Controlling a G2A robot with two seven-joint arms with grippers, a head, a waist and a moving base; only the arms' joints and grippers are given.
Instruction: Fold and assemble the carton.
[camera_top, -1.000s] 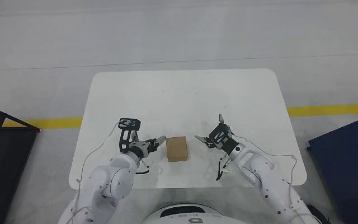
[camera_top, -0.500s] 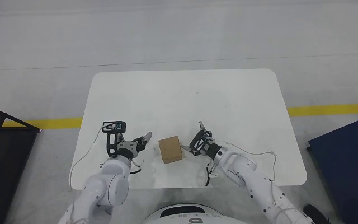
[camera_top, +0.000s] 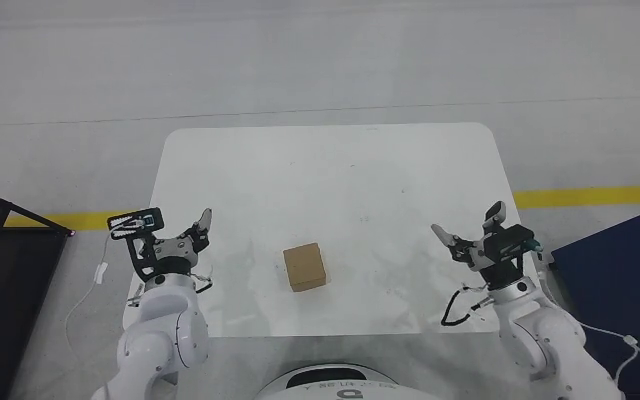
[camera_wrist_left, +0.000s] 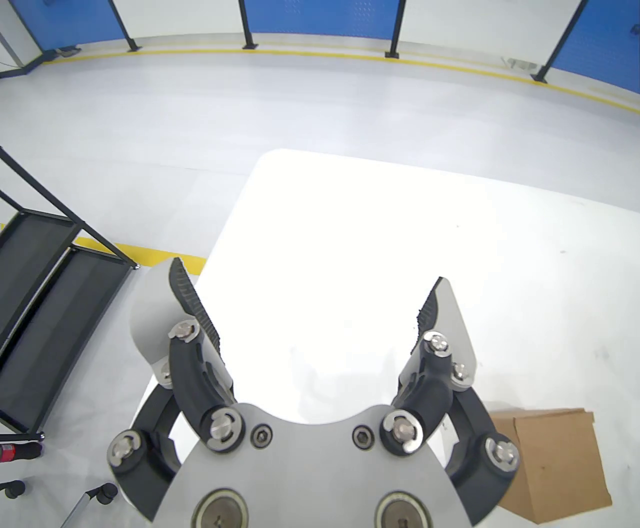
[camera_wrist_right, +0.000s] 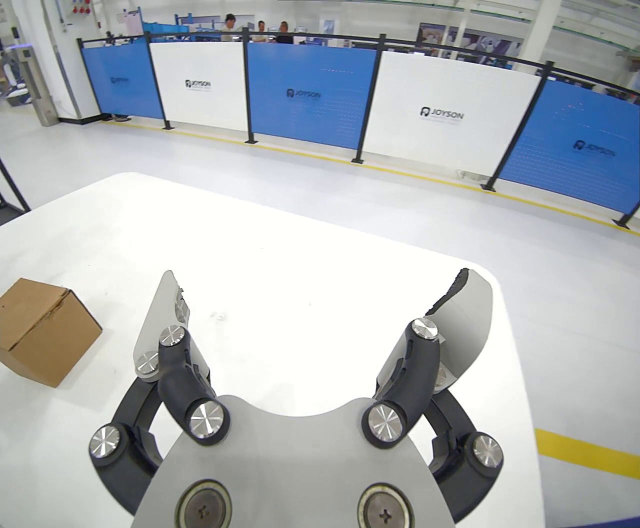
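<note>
The left arm's silver-and-black two-finger gripper hangs out wide, fingers spread apart. The right arm's matching gripper sits far opposite, jaws gaping too.

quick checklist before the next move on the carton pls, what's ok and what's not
1. Top flaps of the carton folded shut: ok, the top looks closed in the top and right wrist views.
2. Box resting flat on the table, inside its edges: ok.
3. Jaws of the left hand open, holding nothing, apart from the carton: ok.
4. Jaws of the right hand open, holding nothing, apart from the carton: ok.
5. Bottom flaps tucked in: cannot tell, the underside is hidden.
</note>
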